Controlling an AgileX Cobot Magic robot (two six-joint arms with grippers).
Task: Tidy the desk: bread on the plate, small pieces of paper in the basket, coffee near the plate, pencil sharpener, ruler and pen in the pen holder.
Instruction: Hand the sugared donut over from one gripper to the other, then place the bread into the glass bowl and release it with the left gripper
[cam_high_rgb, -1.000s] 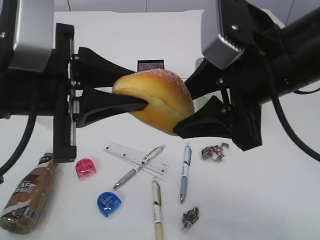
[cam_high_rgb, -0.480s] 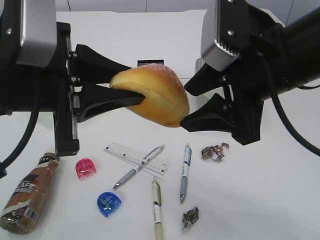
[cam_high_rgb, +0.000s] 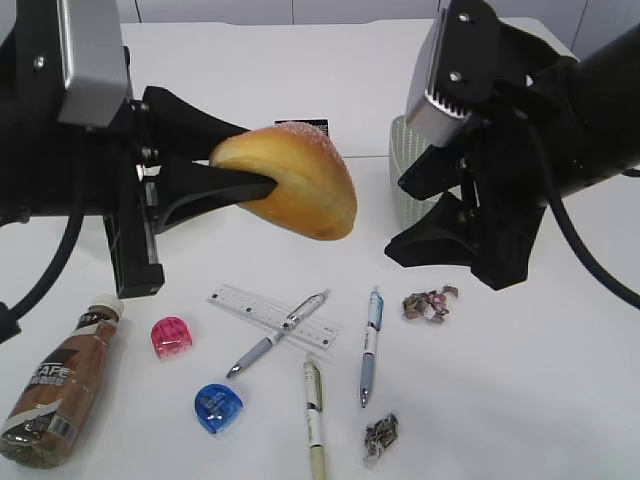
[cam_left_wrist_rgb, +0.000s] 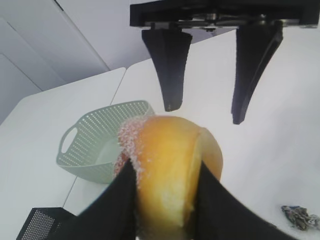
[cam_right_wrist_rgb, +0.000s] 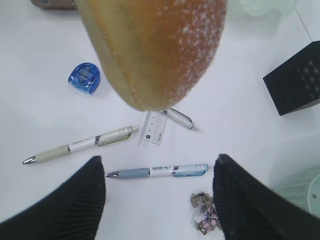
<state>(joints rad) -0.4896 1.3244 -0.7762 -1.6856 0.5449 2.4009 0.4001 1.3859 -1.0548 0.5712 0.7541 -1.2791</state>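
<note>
The left gripper (cam_high_rgb: 262, 178) is closed on the bread (cam_high_rgb: 290, 180) and holds it in the air above the desk (cam_high_rgb: 520, 400). The right gripper (cam_high_rgb: 420, 215) stands open with nothing in it, near the bread but apart from it.

The left wrist view shows the two black fingers (cam_left_wrist_rgb: 117, 205) pressing both sides of the bun, and the sugar grains on its crust. Behind the bun it shows the basket (cam_left_wrist_rgb: 100, 150) from above, grey-green plastic with small holes and a cut-out handle. In the exterior view only a part of this basket shows, behind the right arm.

The right wrist view looks down between its own open fingers (cam_right_wrist_rgb: 65, 200). Only there the pen holder (cam_right_wrist_rgb: 297, 77) is clear, a black mesh box standing on the desk. Under the bun lies the ruler (cam_right_wrist_rgb: 152, 131), flat and clear.

The exterior view shows the coffee (cam_high_rgb: 60, 385), lying at the left edge, and only it shows the pink pencil sharpener (cam_high_rgb: 171, 336). The blue pencil sharpener (cam_high_rgb: 217, 407), three pens (cam_high_rgb: 370, 345) and two crumpled paper pieces (cam_high_rgb: 428, 304) also lie on the desk.
</note>
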